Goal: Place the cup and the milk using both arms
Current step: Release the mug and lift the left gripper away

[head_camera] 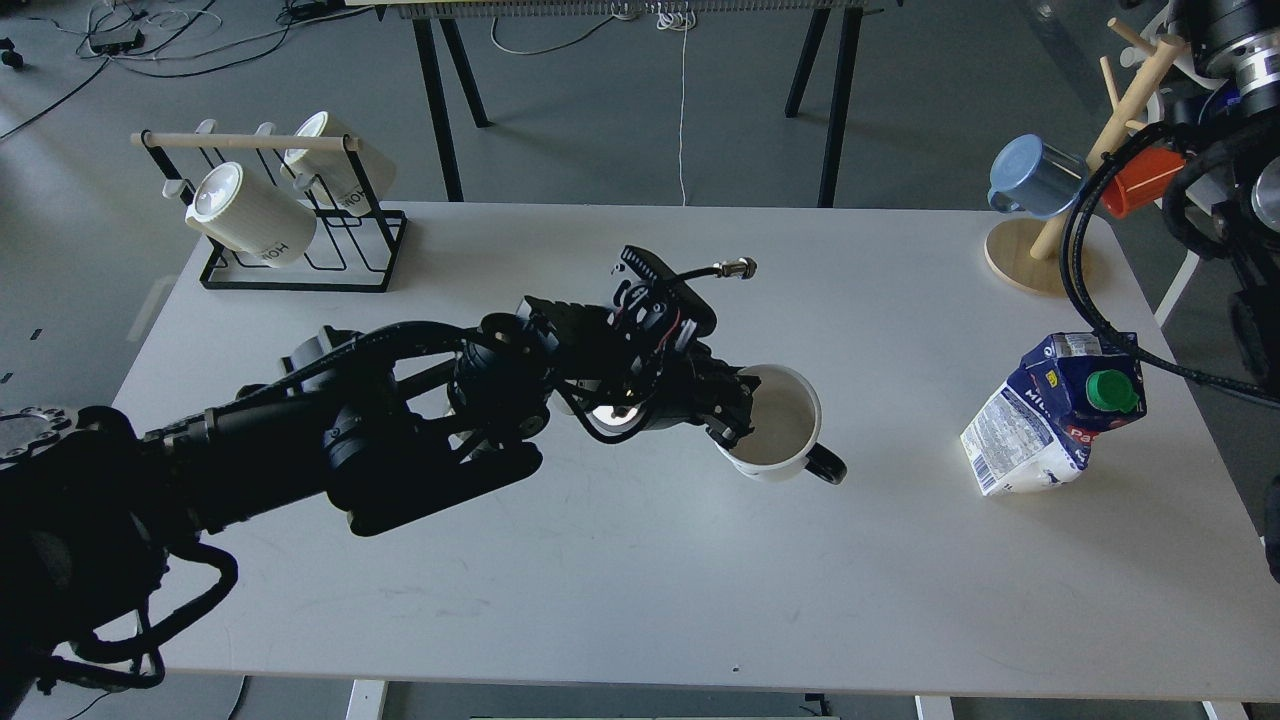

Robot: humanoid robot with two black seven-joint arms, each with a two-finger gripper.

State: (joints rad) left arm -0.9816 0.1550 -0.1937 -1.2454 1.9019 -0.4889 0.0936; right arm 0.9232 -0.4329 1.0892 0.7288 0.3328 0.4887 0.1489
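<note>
Mid-table [640, 560]: cup [775, 430] rim between left jaws.

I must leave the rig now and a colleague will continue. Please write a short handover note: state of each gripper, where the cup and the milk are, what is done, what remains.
Left gripper: shut on the rim of the white cup, carried near the table centre, handle pointing right.
Right gripper: out of the head view; only the arm's upper parts show at the right edge.
Milk carton: on the table's right side, upright, green cap on, not held.
Done: cup picked up and brought toward the middle.
Left: set the cup down and release; grasp the milk with the right arm and place it.
</note>
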